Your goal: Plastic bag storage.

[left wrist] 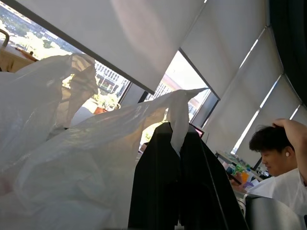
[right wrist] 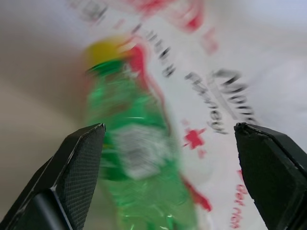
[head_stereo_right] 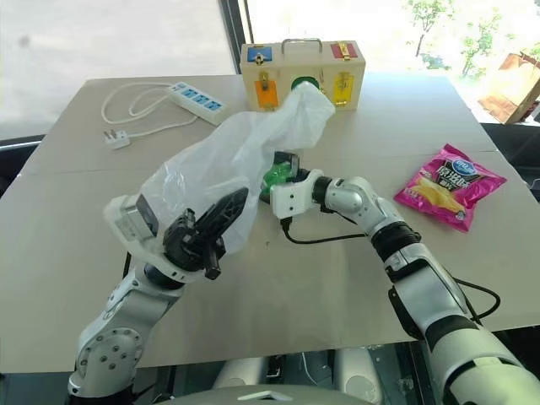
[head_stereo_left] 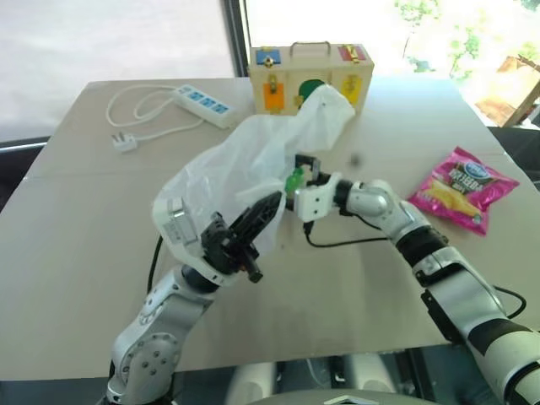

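Storage has barely begun, I judge: the large thin translucent white crinkly plastic bag (head_stereo_left: 245, 164) hangs unfolded above the beige table (head_stereo_left: 76, 253), clamped in the left pincer (head_stereo_left: 253, 224), while the right pincer (right wrist: 168, 143) gapes beside it.

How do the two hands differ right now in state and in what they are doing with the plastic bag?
The left hand is shut, pinching the plastic bag and holding it up; the right hand is open, gripping nothing. The left points up and forward; the right lies level, facing the bag's side. Both have black fingers.
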Action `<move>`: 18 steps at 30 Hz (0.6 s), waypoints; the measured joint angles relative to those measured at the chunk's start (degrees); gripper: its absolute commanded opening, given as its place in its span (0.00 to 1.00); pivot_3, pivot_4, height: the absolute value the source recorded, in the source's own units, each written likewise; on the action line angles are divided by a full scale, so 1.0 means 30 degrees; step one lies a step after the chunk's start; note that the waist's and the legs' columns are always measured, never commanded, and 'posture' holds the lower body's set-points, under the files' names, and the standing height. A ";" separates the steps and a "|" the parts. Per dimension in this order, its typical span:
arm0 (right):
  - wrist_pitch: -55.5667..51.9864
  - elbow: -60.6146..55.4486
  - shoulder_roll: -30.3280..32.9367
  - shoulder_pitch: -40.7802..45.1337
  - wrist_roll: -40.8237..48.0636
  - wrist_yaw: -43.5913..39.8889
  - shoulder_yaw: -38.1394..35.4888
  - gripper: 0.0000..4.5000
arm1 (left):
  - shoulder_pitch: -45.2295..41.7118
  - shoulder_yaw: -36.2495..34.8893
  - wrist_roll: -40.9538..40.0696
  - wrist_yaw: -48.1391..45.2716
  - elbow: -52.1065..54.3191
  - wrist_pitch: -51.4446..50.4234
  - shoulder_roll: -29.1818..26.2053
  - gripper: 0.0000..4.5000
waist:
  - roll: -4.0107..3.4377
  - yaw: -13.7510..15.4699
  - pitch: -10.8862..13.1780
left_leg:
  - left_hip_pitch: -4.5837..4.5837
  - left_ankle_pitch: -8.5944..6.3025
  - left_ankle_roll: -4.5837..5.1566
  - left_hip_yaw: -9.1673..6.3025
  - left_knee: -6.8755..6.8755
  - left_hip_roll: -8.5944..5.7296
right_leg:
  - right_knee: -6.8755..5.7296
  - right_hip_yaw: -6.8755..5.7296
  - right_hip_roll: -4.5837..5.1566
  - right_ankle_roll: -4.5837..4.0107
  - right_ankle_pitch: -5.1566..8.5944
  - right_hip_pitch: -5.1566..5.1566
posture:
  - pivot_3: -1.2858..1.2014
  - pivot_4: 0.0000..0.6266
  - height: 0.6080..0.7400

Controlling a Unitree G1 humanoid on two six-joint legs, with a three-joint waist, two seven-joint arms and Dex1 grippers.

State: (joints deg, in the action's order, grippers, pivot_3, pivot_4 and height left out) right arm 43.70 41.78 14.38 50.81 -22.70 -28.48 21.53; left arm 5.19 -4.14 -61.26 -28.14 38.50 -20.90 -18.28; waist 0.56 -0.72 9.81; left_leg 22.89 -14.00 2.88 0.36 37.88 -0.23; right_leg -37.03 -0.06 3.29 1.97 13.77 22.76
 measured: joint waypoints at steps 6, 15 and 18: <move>-0.0685 -0.0213 0.1080 -0.1168 0.1198 -0.0618 -0.0443 0.99 | -0.0463 -0.3584 -0.1972 0.1275 -0.1585 0.0331 -0.0118 0.00 | 0.0005 -0.0054 0.0000 | -0.0005 -0.0009 0.0016 -0.0009 0.0007 -0.0009 | -0.0003 -0.0020 0.0086 -0.0012 0.0005 -0.0003 | 0.52 0.24 1.00; -0.2615 -0.1147 0.0342 -0.1598 0.3151 -0.3582 -0.0324 0.99 | -0.2627 -0.8411 -0.3290 0.1998 -0.5885 0.0677 -0.1826 0.00 | 0.0039 -0.0043 0.0018 | -0.0009 -0.0006 0.0009 -0.0009 0.0010 0.0043 | -0.0016 -0.0042 -0.0042 0.0026 -0.0027 -0.0002 | 0.52 0.24 1.00; -0.3329 -0.1731 0.0063 -0.1585 0.3251 -0.4328 -0.0005 0.99 | -0.2689 -0.8411 -0.3304 0.1979 -0.5991 0.0386 -0.1910 0.00 | 0.0045 -0.0012 0.0021 | -0.0005 -0.0008 0.0007 -0.0011 0.0008 0.0036 | -0.0007 -0.0033 -0.0004 0.0046 -0.0039 -0.0002 | 0.52 0.24 1.00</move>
State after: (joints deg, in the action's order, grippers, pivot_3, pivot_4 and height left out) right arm 33.71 36.58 14.57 46.06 -12.94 -41.47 21.51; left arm -2.88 -29.37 -71.17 -22.20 20.53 -19.74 -24.01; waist 0.69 -0.76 9.87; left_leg 22.88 -14.03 2.90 0.33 37.91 -0.12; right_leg -37.05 -0.16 3.28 2.11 13.65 22.76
